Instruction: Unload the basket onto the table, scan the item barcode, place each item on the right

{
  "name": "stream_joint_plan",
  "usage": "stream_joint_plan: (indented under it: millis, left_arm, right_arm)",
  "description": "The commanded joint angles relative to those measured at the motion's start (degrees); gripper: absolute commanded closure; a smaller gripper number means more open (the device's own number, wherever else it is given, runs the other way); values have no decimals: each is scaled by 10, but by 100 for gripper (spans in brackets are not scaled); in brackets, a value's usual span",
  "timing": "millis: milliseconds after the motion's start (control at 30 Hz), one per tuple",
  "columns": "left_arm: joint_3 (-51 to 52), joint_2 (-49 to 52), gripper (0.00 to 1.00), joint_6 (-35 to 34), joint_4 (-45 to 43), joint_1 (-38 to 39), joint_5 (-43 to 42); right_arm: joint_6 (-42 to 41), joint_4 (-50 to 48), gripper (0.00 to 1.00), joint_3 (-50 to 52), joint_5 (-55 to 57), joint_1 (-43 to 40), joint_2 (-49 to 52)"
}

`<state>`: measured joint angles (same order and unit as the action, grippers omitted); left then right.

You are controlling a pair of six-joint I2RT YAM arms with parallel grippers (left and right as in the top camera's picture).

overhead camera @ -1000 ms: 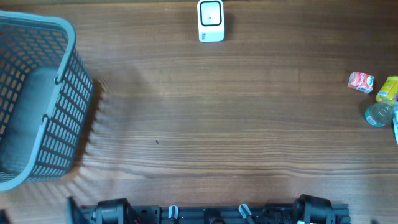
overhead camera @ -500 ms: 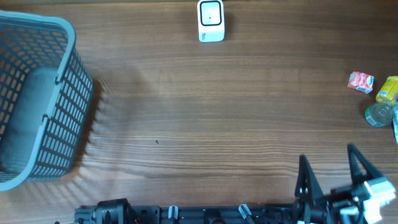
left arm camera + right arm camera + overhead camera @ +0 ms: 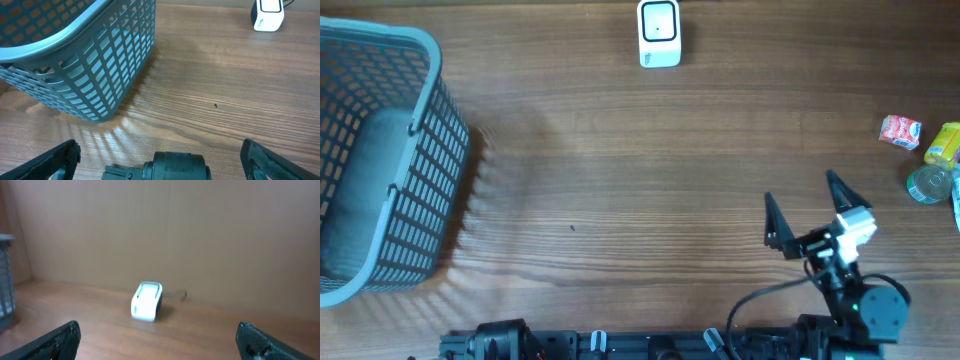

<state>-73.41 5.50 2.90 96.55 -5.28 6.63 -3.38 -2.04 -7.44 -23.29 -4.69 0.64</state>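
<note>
The white barcode scanner [image 3: 659, 33] stands at the far edge of the table, and shows in the right wrist view as the scanner [image 3: 146, 301] straight ahead and in the left wrist view as the scanner [image 3: 268, 14] at top right. Small items lie at the right edge: a red packet [image 3: 900, 131], a yellow packet [image 3: 943, 143] and a round green-grey can [image 3: 929, 184]. My right gripper [image 3: 801, 188] hovers open and empty over the near right table, left of those items. My left gripper [image 3: 160, 149] is open and empty, above the near edge.
A large grey-blue mesh basket [image 3: 380, 160] fills the left end of the table; it looms close in the left wrist view as the basket [image 3: 75, 60]. The arm bases sit along the near edge.
My right arm has come down and swung forward over the table, jaws open throughout. The left arm has come down and turned; all objects stay put.
</note>
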Motion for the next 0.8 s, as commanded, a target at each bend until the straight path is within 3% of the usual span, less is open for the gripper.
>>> stream_joint_plan:
  millis: [0, 767]
  left_arm:
    - [0, -3, 0, 9, -1, 3, 5]
    - [0, -3, 0, 9, -1, 3, 5]
  right_arm:
    - [-9, -24, 0, 68, 30, 6, -5]
    - [-2, 5, 0, 71, 53, 20, -4]
